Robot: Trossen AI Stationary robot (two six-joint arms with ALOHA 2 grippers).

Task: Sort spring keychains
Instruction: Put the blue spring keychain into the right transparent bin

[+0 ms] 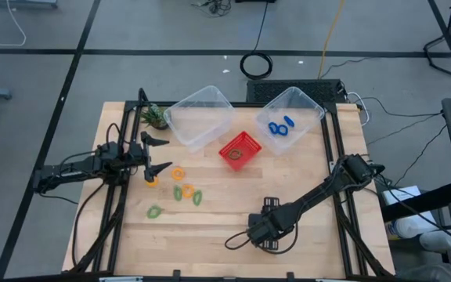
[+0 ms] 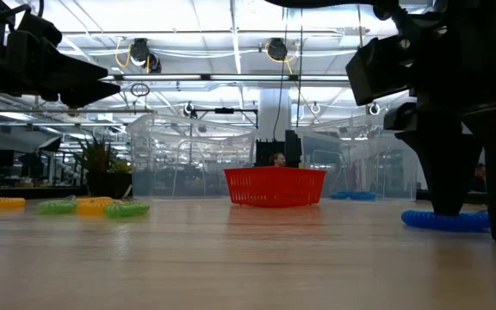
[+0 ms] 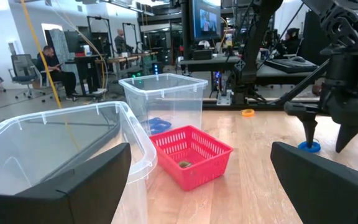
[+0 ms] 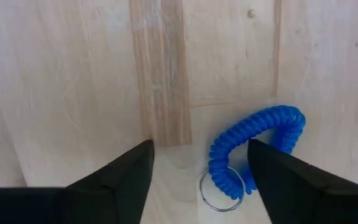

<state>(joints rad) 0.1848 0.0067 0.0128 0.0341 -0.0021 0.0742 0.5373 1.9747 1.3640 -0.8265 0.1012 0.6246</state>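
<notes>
I have the right tool (image 4: 197, 174) low over the wooden counter (image 4: 73, 74), fingers apart, one over the blue coiled spring keychain (image 4: 253, 146), not yet gripping. Left tool (image 1: 156, 154) waits spread wide.

Two dark jointed arms, black wedge-shaped fingers
</notes>
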